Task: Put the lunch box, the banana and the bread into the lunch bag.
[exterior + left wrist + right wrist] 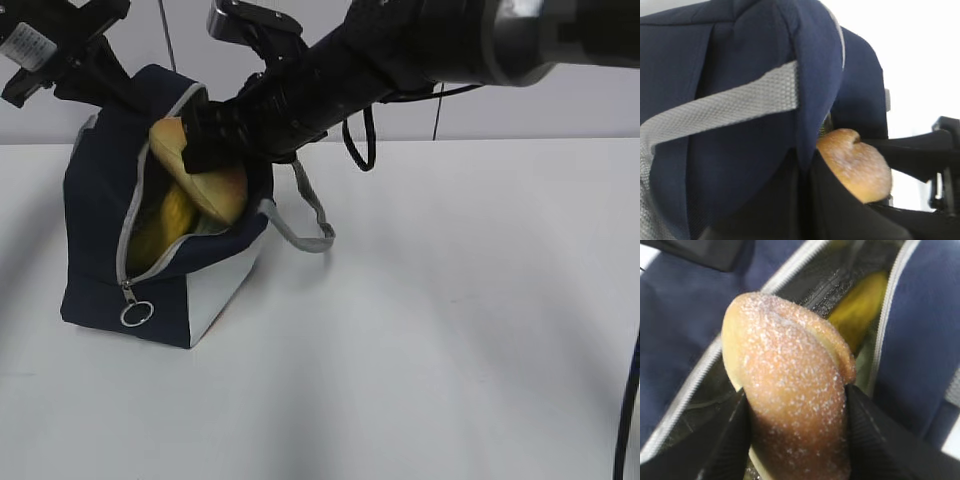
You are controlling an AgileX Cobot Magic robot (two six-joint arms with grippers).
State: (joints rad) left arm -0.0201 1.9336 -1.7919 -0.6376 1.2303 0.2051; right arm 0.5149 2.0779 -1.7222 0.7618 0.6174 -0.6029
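The bread (205,172) is a fat oval roll, golden brown, with a rough crust dusted with white specks and a pale split along one side. It sits in the upper left of the outside picture, right at the mouth of the lunch bag (95,210), half over the opening. The right gripper (205,150) has its black fingers (875,440) clamped on both sides of the bread. The bag is soft dark blue cloth with a white side panel, a grey zipper and a round metal ring pull (136,313) hanging low at the front. Its zipper is open and the gap is long but narrow. Inside the gap a yellow banana (165,225) lies smooth and curved, with shiny lining around it. A woven grey strap (305,215) loops out to the right of the bag. The left gripper (90,70) is at the top left, by the back edge of the bag; its fingers are closed tight, but the pictures do not show what they grip. The white counter (450,320) is flat, with lots of open room to the right and front of the bag.
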